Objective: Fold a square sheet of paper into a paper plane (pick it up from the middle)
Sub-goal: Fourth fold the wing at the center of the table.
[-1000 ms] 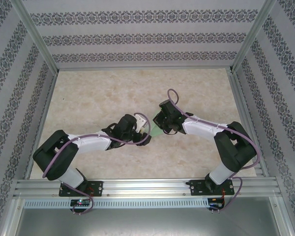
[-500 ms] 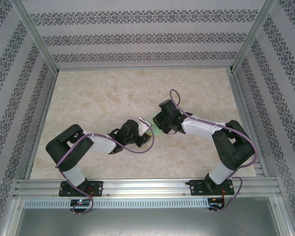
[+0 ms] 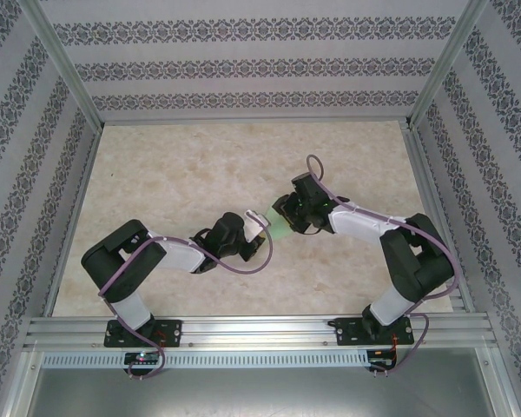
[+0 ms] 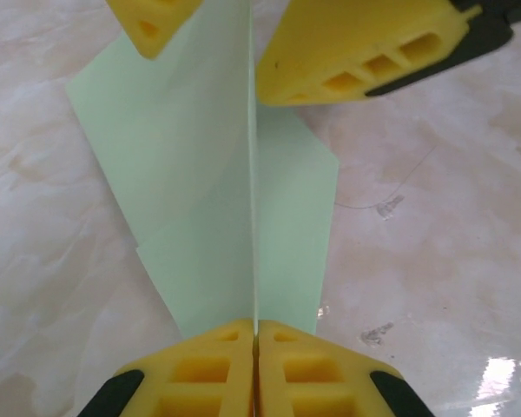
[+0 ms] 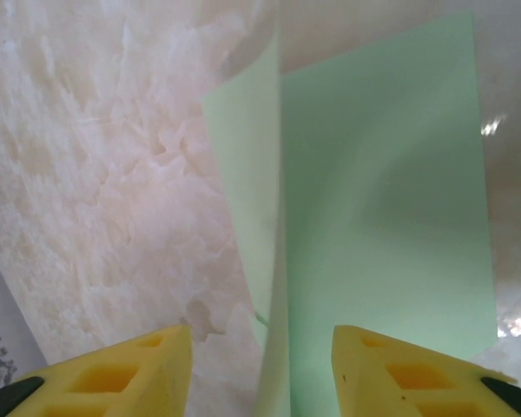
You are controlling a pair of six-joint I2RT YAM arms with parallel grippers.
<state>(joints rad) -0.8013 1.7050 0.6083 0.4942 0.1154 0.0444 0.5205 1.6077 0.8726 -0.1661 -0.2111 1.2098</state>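
**Top external view: the paper passes from the right gripper to the left gripper**

The two grippers meet near the middle of the table, with the pale green paper between them. A second ago the right jaws were clamped on the paper and the left jaws stood spread, just short of it. Since then the left arm has reached in to the right and its jaws have come together on the paper. The right jaws have parted and that wrist has drawn back a little, far and right.

In the left wrist view, the left gripper's yellow fingers are pressed together on the near end of the paper, right along its centre crease. The folded layers stand on edge above the table. The right gripper's fingers flank the far end, one on each side.

In the right wrist view, the right gripper's fingers are spread with the paper rising between them. Whether either one touches it cannot be told.

The handover looks complete, so the left gripper now seems to carry the paper alone. That would free the right gripper to take a new hold for the next fold. One wing hangs unsupported and could sag or twist as the right arm clears.
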